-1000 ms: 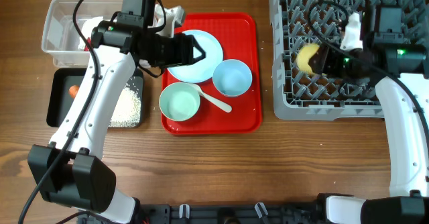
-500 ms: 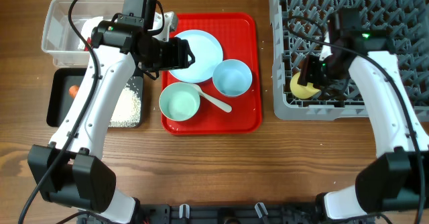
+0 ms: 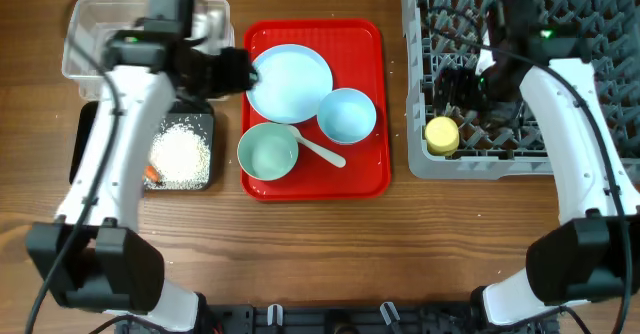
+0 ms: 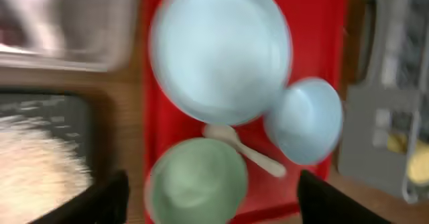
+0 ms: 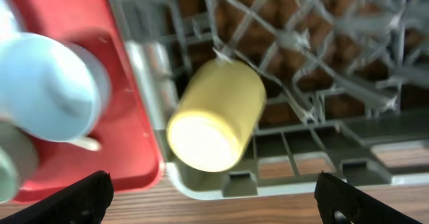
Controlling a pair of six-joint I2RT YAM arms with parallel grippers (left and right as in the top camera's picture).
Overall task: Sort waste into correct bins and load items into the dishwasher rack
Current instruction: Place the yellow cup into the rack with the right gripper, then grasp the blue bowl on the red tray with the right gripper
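So the yellow cup (image 3: 441, 134) is sitting in the dishwasher rack (image 3: 500, 162), down in its 7 o'clock corner as the overhead camera sees it. Whether it's upright or leaning on the pegs is hard to call. The right tool (image 3: 458, 92) hangs just past it at roughly 1 o'clock, fingers spread wide with nothing between them, so the cup is loose.

What's left to load is all on the red tray (image 3: 370, 179): the plate (image 3: 290, 82) at the top, a blue bowl (image 3: 347, 115) tucked against its 4 o'clock edge, a greenish bowl (image 3: 268, 152) at the plate's 6 o'clock, and the white spoon (image 3: 322, 151) between the two bowls. The spoon's long axis runs about 10 to 4.

The bit that matters, I reckon, is that the plate lies dead at 3 o'clock from the left tool (image 3: 238, 71), with its rim just beside the fingertips. That tool is also spread apart and empty, and the wrist view is blurry but shows the fingers wide either side of the tray. The left arm is clearly the nearer one for the plate and the greenish bowl, since the right one is across the bare strip of surface at the rack. The rack is close by at the tray's 3 o'clock.

The rice and carrot bit are in the black tray (image 3: 200, 124).
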